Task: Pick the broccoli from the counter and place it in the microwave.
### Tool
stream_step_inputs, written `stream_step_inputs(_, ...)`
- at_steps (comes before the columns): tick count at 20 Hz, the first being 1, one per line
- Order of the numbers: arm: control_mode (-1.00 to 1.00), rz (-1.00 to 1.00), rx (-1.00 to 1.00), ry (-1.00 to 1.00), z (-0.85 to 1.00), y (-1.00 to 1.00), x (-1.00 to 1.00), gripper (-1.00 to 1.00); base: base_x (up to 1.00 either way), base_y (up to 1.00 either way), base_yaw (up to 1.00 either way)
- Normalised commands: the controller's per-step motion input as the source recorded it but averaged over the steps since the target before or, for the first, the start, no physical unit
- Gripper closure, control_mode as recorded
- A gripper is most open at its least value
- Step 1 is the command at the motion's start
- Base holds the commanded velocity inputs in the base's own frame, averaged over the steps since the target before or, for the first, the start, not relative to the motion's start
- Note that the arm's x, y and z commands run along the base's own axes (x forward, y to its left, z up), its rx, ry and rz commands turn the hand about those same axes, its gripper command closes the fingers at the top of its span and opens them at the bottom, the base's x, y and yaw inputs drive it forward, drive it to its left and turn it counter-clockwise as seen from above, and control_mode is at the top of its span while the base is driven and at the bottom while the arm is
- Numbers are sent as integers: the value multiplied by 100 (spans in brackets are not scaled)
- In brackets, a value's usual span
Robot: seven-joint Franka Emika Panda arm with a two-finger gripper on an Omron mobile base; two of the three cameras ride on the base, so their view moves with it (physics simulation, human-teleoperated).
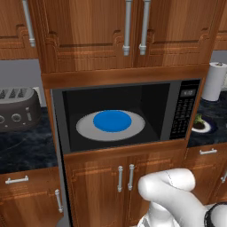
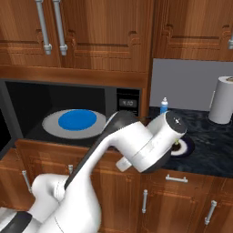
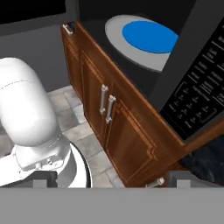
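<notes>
The broccoli (image 1: 198,119) is a small green lump on a dark-rimmed white plate (image 1: 207,128), on the counter (image 1: 217,113) right of the microwave (image 1: 119,117). The microwave stands open, its grey turntable (image 1: 84,129) carrying a blue disc (image 1: 111,120). In the right base view my arm covers part of the plate (image 2: 187,146). My gripper (image 3: 116,181) is open and holds nothing. It is up at microwave height, looking down at the blue disc (image 3: 148,36) and the button panel (image 3: 199,89).
A grey toaster (image 1: 17,108) sits on the counter left of the microwave. A paper towel roll (image 1: 215,82) and a blue bottle (image 2: 164,105) with a white top stand at the back right. Wooden cabinet doors (image 3: 109,113) with metal handles lie below the microwave.
</notes>
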Motion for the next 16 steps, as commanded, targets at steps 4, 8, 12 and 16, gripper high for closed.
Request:
stream_step_inputs(4, -100, 30, 0, -7, -11, -57, 58, -100, 0, 0, 0)
stream_step_inputs(8, -100, 14, 0, -17, -20, 2, 83, -100, 0, 0, 0)
stream_step_inputs(12, -100, 10, 0, -21, -24, 2, 88, -100, 0, 0, 0)
stream_step_inputs(16, -100, 10, 0, -31, -30, -21, 33, -100, 0, 0, 0)
